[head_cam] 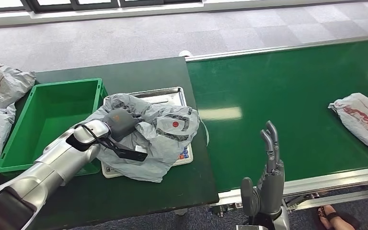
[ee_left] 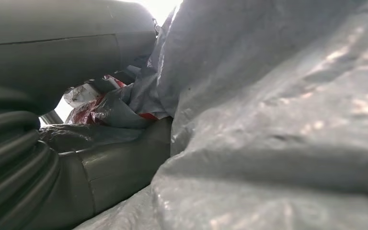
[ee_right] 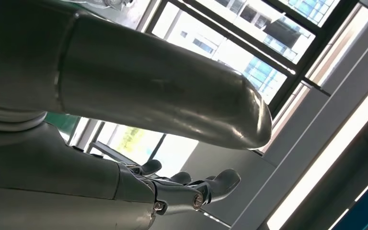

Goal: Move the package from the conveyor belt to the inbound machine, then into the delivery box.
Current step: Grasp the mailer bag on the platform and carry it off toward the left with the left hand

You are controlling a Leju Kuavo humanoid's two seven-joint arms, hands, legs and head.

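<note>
So, left robot hand (head_cam: 120,122) clamped down on the crumpled grey package (head_cam: 158,132), sitting on the metal inbound machine (head_cam: 168,96) right beside the green delivery box (head_cam: 52,115) on the dark surface (head_cam: 139,72). Right robot hand (head_cam: 268,167) held up at the near edge of the conveyor belt (head_cam: 287,96), fingers straight and apart, holding nothing. Spotted another package (head_cam: 362,120) further along the belt, well apart from the machine.

- Inbound machine (head_cam: 165,94) is almost wholly covered by grey package (head_cam: 165,132).
- Green delivery box (head_cam: 52,115) adjoins it, interior open.
- Conveyor belt (head_cam: 287,100) is bare up to second package (head_cam: 362,120).
</note>
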